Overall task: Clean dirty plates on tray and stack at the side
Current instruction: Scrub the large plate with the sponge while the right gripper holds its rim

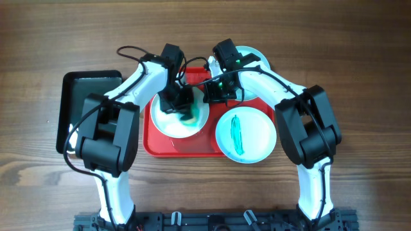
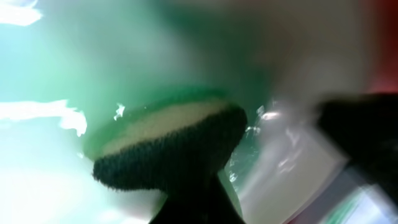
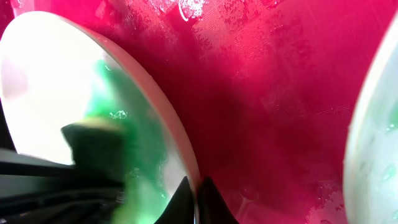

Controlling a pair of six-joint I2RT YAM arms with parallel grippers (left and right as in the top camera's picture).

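A red tray (image 1: 166, 146) holds a pale plate (image 1: 168, 122) on its left half. My left gripper (image 1: 185, 108) is shut on a sponge (image 2: 168, 140), pressed onto that plate's green smear (image 3: 127, 118). The sponge has a pale foam layer over a dark scrub face. My right gripper (image 3: 196, 199) is shut on this plate's right rim (image 3: 180, 149), one fingertip on each side. A pale plate (image 1: 257, 131) with a teal streak sits on the tray's right end, overhanging its edge. A third pale plate (image 1: 259, 56) lies on the tray's back right corner behind the right arm, partly hidden.
A black tray (image 1: 80, 96) lies on the table left of the red tray, under the left arm. Both arms cross above the red tray's back edge. Wet drops show on the tray floor (image 3: 267, 74).
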